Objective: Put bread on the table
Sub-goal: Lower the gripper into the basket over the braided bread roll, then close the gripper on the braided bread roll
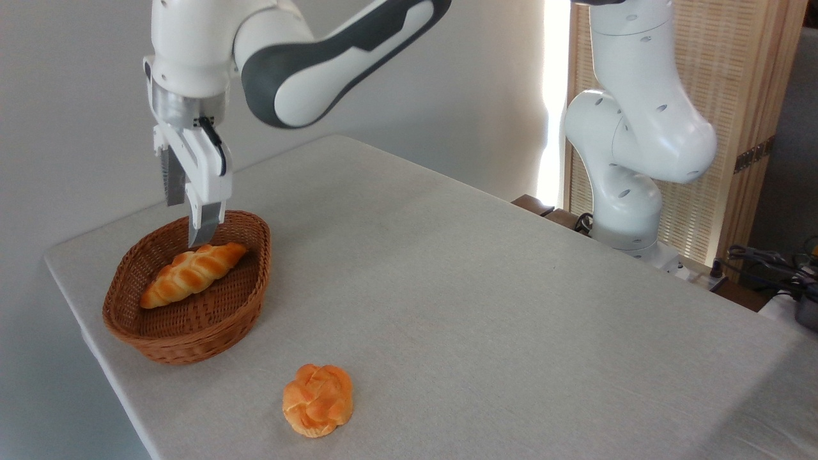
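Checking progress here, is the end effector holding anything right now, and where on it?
Nothing is held. The end effector hangs open above the bread, which lies in the basket.

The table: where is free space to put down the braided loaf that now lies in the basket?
The table is bare between the wicker basket and the robot base, and right of the round bun. It is tight only at the left, around the basket, where the gripper hangs above the braided loaf.
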`<state>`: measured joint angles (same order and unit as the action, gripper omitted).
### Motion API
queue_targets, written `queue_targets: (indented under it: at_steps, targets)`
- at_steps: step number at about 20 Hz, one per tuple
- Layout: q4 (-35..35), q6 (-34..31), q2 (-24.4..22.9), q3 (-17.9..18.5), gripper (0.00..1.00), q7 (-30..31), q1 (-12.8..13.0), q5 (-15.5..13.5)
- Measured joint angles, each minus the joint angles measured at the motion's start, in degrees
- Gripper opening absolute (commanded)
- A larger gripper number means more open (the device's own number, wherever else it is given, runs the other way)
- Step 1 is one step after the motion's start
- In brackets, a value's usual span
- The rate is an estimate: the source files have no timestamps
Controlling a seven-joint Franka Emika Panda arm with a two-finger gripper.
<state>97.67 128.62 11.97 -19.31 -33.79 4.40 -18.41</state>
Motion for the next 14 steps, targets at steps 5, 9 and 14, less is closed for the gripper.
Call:
queue_targets:
  at_steps: [5, 9, 14]
  targets:
    - [3.1, 8.5, 3.6, -3.8, 1.0, 2.9, 0.1, 2.2]
    - [6.7, 14.0, 6.4, -5.2, 0.99, 3.5, 1.7, 9.7]
    - [7.3, 14.5, 7.4, -5.2, 0.56, 3.5, 2.1, 10.8]
